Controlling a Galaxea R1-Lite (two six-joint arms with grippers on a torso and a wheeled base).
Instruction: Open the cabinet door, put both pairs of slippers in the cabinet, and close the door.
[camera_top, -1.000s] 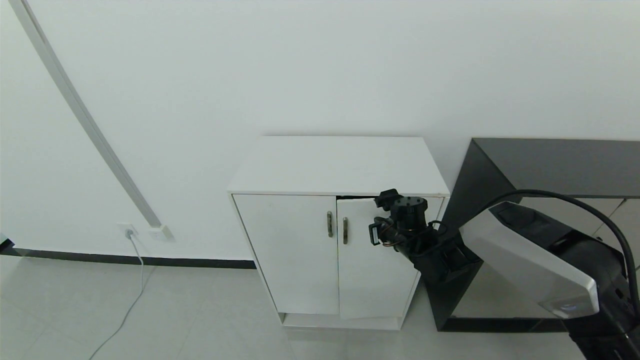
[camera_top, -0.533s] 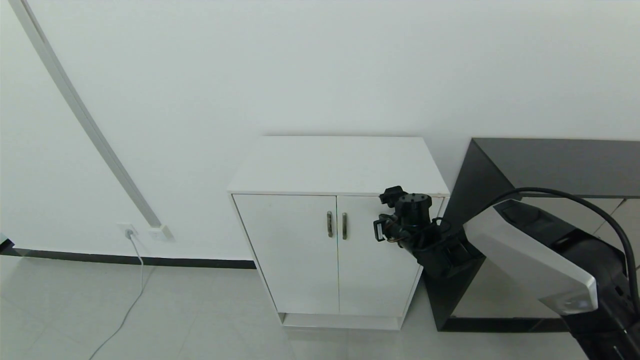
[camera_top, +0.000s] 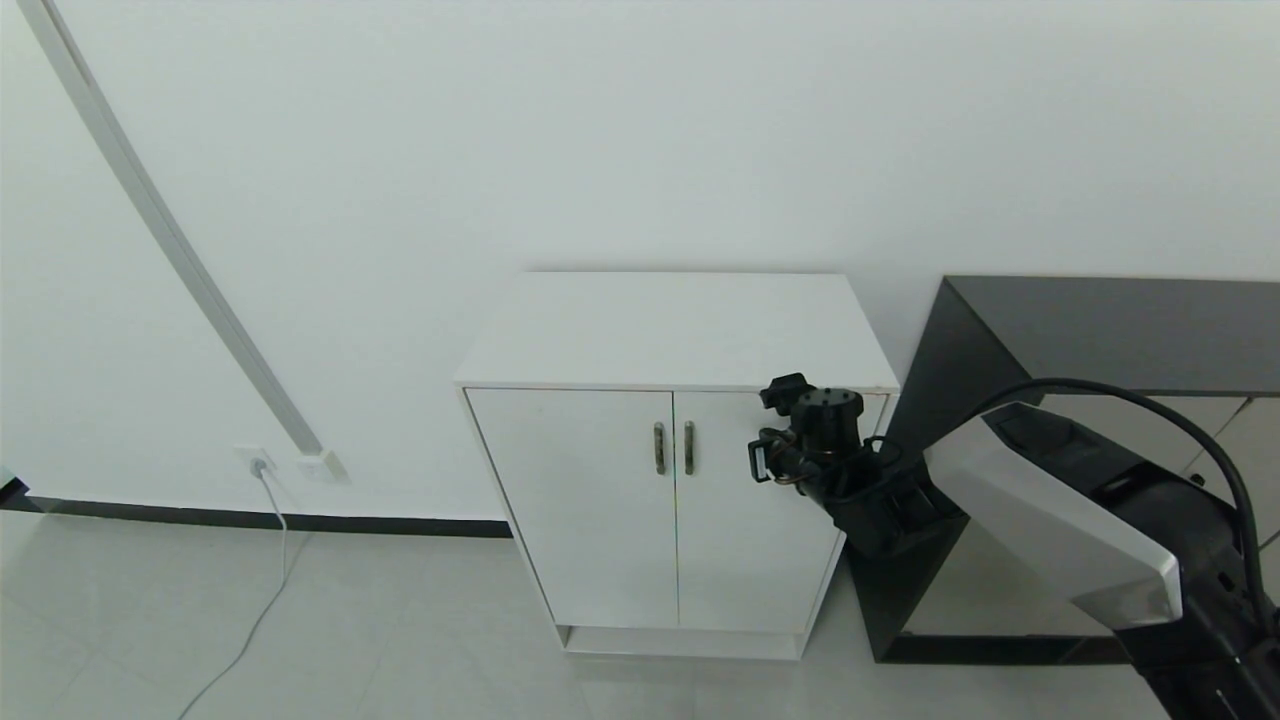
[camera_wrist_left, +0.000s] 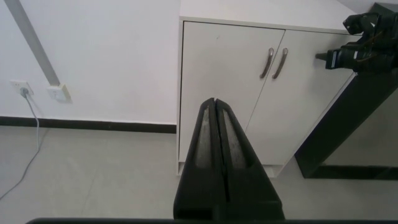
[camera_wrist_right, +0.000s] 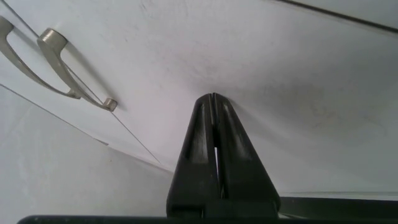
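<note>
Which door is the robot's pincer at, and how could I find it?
Find the white cabinet standing against the wall. Yours is its right door, the one beside the black furniture, with the shut black pincer at its upper part.

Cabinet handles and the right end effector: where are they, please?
Left door handle (camera_top: 659, 448), head view, middle of the bar.
Right door handle (camera_top: 689, 449), head view, middle of the bar.
Right end effector (camera_wrist_right: 213, 98), right wrist view, between its fingertips.
</note>
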